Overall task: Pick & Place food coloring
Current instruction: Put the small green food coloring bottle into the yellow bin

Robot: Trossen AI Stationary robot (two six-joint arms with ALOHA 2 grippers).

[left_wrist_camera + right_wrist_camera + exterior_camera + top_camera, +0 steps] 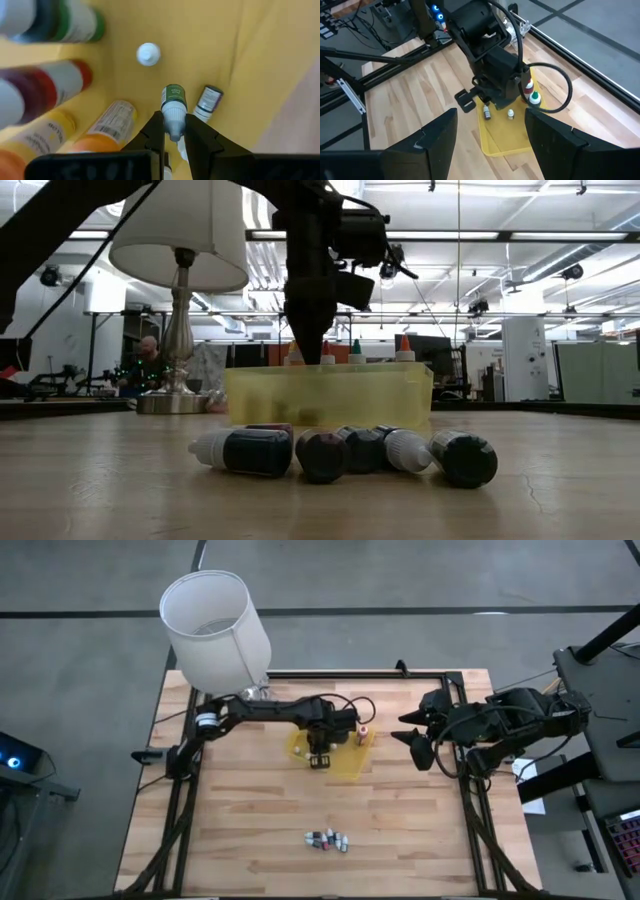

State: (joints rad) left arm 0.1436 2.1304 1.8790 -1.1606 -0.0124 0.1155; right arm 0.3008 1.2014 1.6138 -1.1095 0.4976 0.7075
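Observation:
A yellow tray point(345, 762) lies mid-table. Finger-length food coloring bottles point(362, 732) stand upright in its far right part, their coloured tips point(352, 352) showing over the wall in the low view. My left gripper point(174, 128) points down into the tray, shut on a tiny green-labelled vial point(173, 96). On the tray floor a purple-labelled vial point(208, 101) lies on its side and a white-capped one point(148, 54) stands upright. Several more tiny vials point(328, 839) lie on the wood near the front edge. My right gripper point(415, 738) hangs open to the right of the tray. My left gripper pinches the green vial's pale pointed cap end point(174, 120) between its two fingers, coming from above and pointing down. The vial hangs upright below the fingers with its body toward the tray floor. Whether its bottom touches the tray, I cannot tell.
A table lamp with a white shade point(215, 625) stands at the far left corner, its base point(172, 402) behind the tray in the low view. Black frame rails point(470, 810) run along the table's sides and back. Bare wood lies between the tray and the front vials.

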